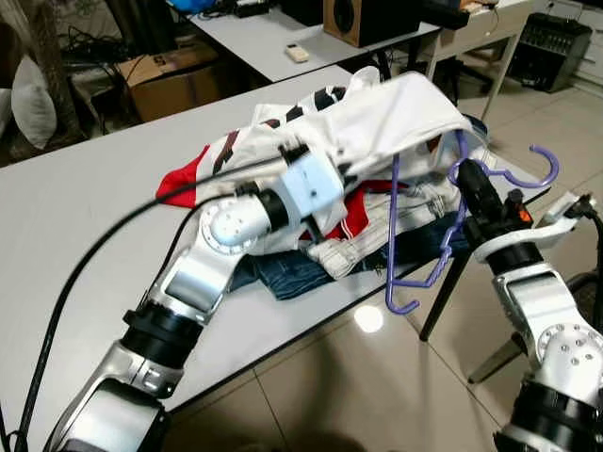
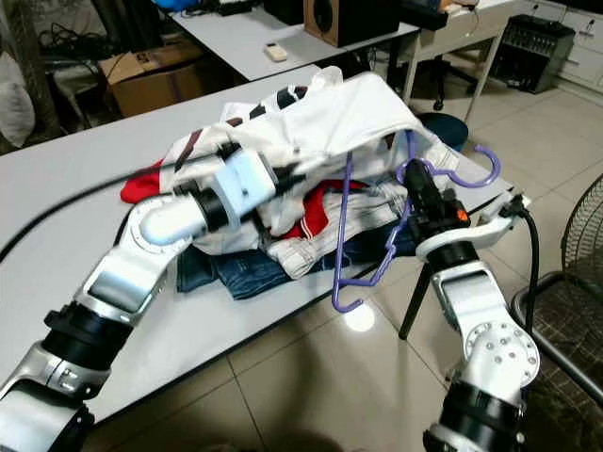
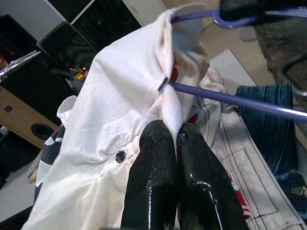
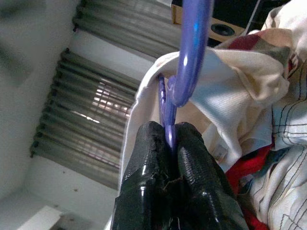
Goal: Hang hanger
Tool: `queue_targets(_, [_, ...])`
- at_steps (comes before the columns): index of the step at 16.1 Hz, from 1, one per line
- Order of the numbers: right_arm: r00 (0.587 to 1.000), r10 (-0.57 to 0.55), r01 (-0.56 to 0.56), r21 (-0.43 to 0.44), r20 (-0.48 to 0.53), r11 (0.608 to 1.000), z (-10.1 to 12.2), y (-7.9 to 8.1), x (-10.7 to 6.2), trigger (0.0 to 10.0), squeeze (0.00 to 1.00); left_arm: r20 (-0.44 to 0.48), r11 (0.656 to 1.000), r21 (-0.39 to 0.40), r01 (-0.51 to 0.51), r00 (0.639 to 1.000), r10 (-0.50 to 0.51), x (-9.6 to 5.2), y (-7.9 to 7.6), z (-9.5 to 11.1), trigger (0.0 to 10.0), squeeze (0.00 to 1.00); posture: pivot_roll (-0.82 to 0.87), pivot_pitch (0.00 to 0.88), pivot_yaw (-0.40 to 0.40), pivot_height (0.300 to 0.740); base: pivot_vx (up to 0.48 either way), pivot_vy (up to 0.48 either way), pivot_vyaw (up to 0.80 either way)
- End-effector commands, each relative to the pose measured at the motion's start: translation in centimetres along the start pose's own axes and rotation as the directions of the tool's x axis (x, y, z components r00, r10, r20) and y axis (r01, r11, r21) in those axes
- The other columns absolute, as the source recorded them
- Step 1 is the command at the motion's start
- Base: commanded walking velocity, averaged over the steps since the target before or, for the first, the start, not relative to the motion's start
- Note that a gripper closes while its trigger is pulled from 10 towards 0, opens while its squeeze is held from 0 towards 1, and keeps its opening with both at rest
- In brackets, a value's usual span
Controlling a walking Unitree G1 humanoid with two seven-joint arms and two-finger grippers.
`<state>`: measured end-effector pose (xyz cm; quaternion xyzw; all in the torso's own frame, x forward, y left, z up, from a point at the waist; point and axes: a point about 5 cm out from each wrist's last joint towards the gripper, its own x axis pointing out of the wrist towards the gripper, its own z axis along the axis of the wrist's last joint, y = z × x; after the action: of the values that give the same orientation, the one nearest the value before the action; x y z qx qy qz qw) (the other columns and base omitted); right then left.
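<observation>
Two grippers, one shirt, one hanger — you are mid-threading at the table edge.

Starting at your nine o'clock, your left gripper [image 3: 175, 143] is pinched tight on the collar of the white shirt [image 1: 396, 118], lifting part of it above the clothes pile [image 1: 311, 254] on the grey table [image 1: 85, 198]. Toward three o'clock, the purple hanger [image 1: 415, 235] hangs tilted, its long axis running from the hook at about one o'clock down to its lower corner at seven, with one arm already inside the shirt opening. Your right gripper [image 4: 170, 139] is closed on the hanger just below the hook, so it is the nearer arm for feeding. The next move likely turns on sliding the hanger toward nine o'clock, deeper into the held collar.
</observation>
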<state>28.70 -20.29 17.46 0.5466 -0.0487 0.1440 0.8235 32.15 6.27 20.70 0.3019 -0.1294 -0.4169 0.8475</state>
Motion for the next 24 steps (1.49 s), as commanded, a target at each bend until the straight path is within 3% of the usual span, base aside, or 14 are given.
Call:
queue_targets(1, [1.0, 0.022, -0.021, 0.022, -0.016, 1.0, -0.2, 0.4, 0.6, 10.0, 0.0, -0.005, 1.0, 0.022, 0.01, 1.0, -0.01, 0.0, -0.1, -0.1, 0.6, 0.0, -0.14, 0.0, 0.099, 0.74, 0.0, 0.0, 0.0])
queue_targets(4, [1.0, -0.019, 0.019, 0.08, 0.007, 0.997, 0.1, -0.2, 2.0, 10.0, 0.0, -0.018, 0.994, 0.038, 0.105, 0.994, -0.104, -0.4, -1.3, -0.4, 0.0, 0.0, -0.14, 0.0, 0.091, 0.74, 0.0, 0.0, 0.0])
queue_targets(8, [0.991, -0.112, 0.104, 0.106, 0.076, 0.989, 0.8, -1.4, 4.5, 10.0, 0.0, -0.014, 0.982, 0.008, 0.189, 0.982, -0.189, -0.6, -2.3, -0.5, 0.0, 0.0, -0.14, 0.0, 0.09, 0.74, 0.0, 0.0, 0.0])
queue_targets(12, [0.99, -0.11, 0.1, 0.104, 0.092, 0.989, 0.2, -0.8, 6.6, 10.0, 0.0, 0.033, 0.956, -0.102, 0.275, 0.962, -0.273, -0.5, -3.5, 0.0, 0.0, 0.0, -0.14, 0.0, 0.094, 0.74, 0.0, 0.0, 0.0])
queue_targets(16, [0.986, -0.129, 0.125, 0.04, 0.101, 0.991, -0.7, -0.5, 8.4, 10.0, 0.0, 0.101, 0.931, -0.2, 0.305, 0.952, -0.29, -0.4, -3.9, 0.9, 0.0, 0.0, -0.14, 0.0, 0.097, 0.74, 0.0, 0.0, 0.0])
queue_targets(19, [0.982, -0.128, 0.116, 0.09, 0.142, 0.989, -0.6, 0.1, 9.7, 10.0, 0.0, -0.001, 0.916, -0.177, 0.361, 0.93, -0.367, -1.0, -4.5, -0.6, 0.0, 0.0, -0.13, 0.0, 0.089, 0.74, 0.0, 0.0, 0.0])
queue_targets(21, [0.977, -0.121, 0.102, 0.114, 0.175, 0.988, -0.3, 0.4, 10.3, 10.0, 0.0, 0.055, 0.888, -0.263, 0.378, 0.924, -0.377, -1.4, -4.7, 0.0, 0.0, 0.0, -0.13, 0.0, 0.083, 0.74, 0.0, 0.0, 0.0])
queue_targets(24, [0.974, -0.129, 0.107, 0.12, 0.184, 0.987, -0.4, 0.2, 10.7, 10.0, 0.0, 0.145, 0.851, -0.324, 0.412, 0.911, -0.386, -1.5, -4.9, 1.2, 0.0, 0.0, -0.13, 0.0, 0.079, 0.74, 0.0, 0.0, 0.0])
